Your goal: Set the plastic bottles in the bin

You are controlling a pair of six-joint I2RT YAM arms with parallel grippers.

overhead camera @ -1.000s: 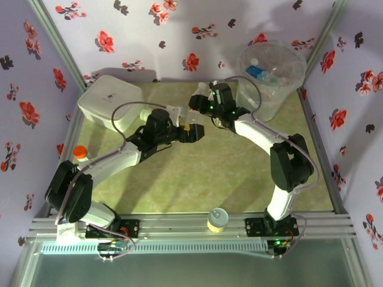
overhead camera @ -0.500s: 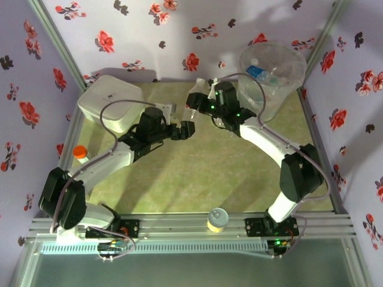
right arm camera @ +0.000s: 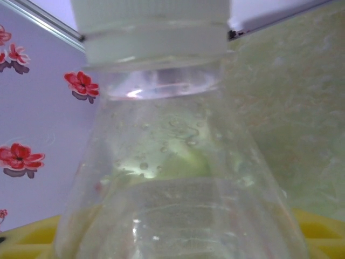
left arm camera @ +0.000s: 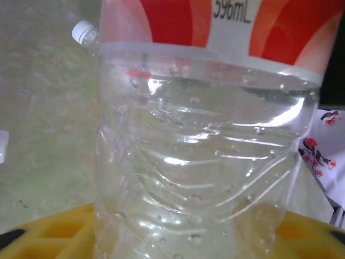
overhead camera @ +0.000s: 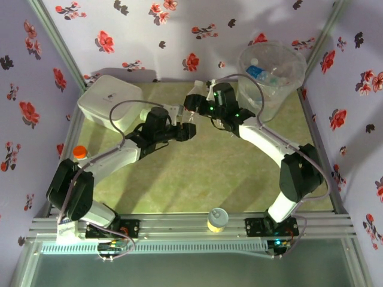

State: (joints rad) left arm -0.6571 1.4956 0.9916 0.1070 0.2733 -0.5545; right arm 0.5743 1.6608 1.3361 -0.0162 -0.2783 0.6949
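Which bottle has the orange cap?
The lone bottle standing at the left edge of the table, beside the left arm. The bottles in the bin show no orange.

A robot test cell in a lab: lilac fabric walls printed with red and black flowers (overhead camera: 149, 24) enclose a green-topped bench (overhead camera: 197, 179). Silver aluminium frame rails (overhead camera: 179, 224) carry the bolted white-and-black left arm (overhead camera: 114, 158) and right arm (overhead camera: 269, 140).
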